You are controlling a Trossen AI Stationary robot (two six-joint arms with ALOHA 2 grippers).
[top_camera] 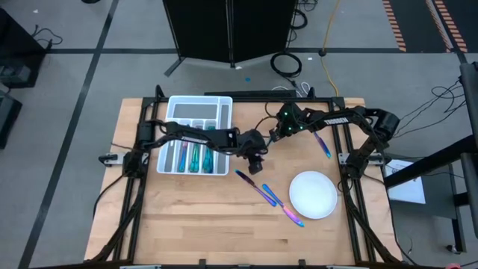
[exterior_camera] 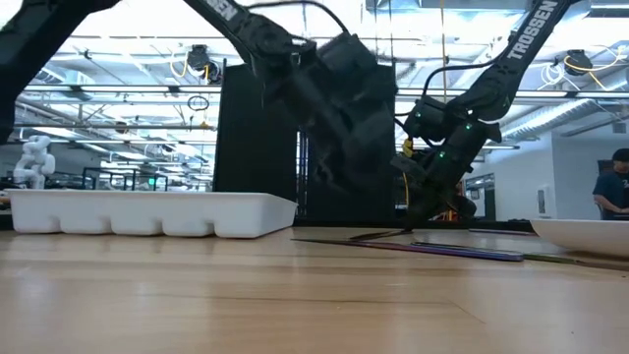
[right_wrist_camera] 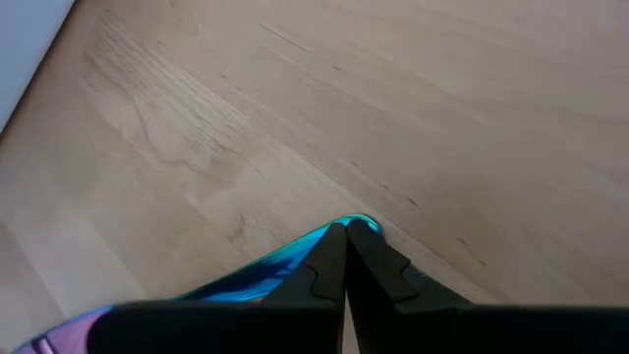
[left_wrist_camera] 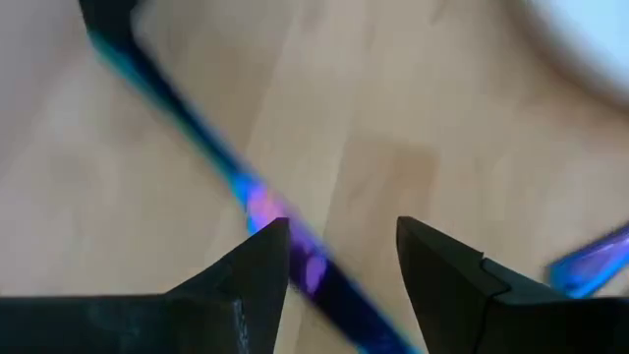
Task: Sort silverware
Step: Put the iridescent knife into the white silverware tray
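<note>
A: The left gripper (left_wrist_camera: 339, 265) is hovering, fingers spread, over a silverware piece (left_wrist_camera: 265, 211) lying on the table (top_camera: 187, 217); it should be straddling the handle squarely before closing.

B: The right gripper (right_wrist_camera: 346, 258) is pinching another piece (right_wrist_camera: 285, 261); I'm counting three loose, some already in the tray (top_camera: 196, 107), one plate (top_camera: 314, 194).

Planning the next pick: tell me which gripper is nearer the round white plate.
Left. The left gripper hovers open over a utensil on the table, just left of the plate. The right gripper, shut on a utensil, is farther, up behind it.
</note>
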